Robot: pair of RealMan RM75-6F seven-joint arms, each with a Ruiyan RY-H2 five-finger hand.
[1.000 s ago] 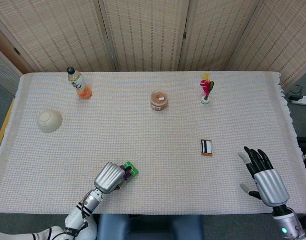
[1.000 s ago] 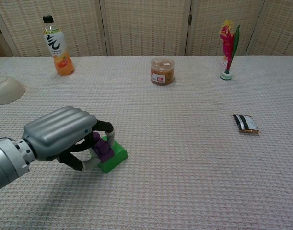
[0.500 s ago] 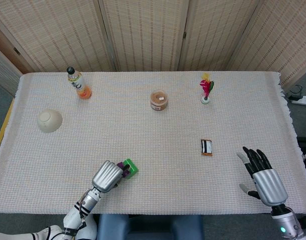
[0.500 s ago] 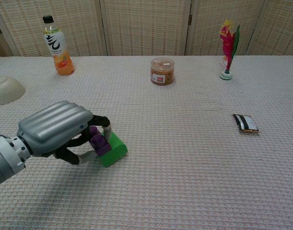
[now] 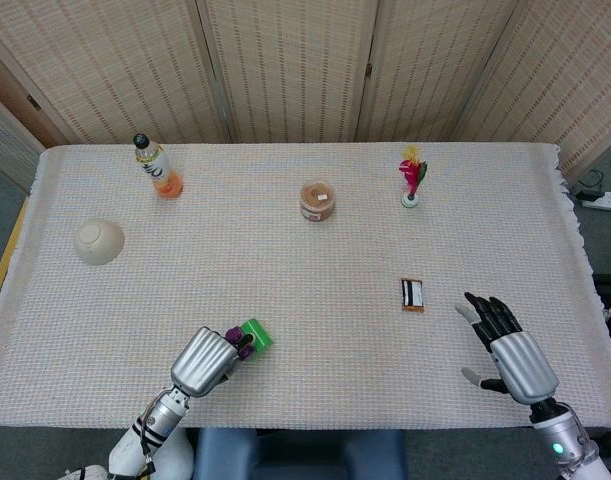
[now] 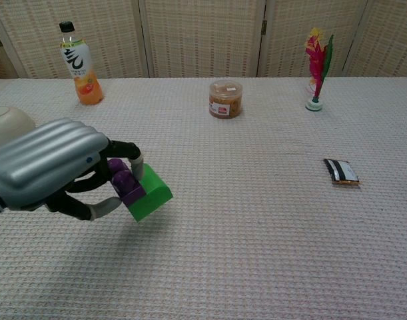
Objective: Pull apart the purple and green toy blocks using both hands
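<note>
While your left hand [image 6: 46,170] curls around the joined purple block [image 6: 123,185] and green block [image 6: 148,194], lifting them off the table [image 5: 315,290] with green poking free beyond its fingertips, your right hand [image 5: 510,349] moves left, spread and empty, well apart.

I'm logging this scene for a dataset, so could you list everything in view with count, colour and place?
purple and green toy blocks: one joined pair, purple and green, near left, held off the cloth
bottle: one, orange drink with black cap, far left
bowl: one, cream, left edge, upside down
jar: one, brown with clear lid, far centre
shuttlecock: one, pink, yellow and green feathers, far right, upright
packet: one, black and white, right of centre
tablecloth: one, beige, covers the table
left robot hand: silver and black, grips the blocks
right robot hand: silver and black, fingers spread, near right
</note>
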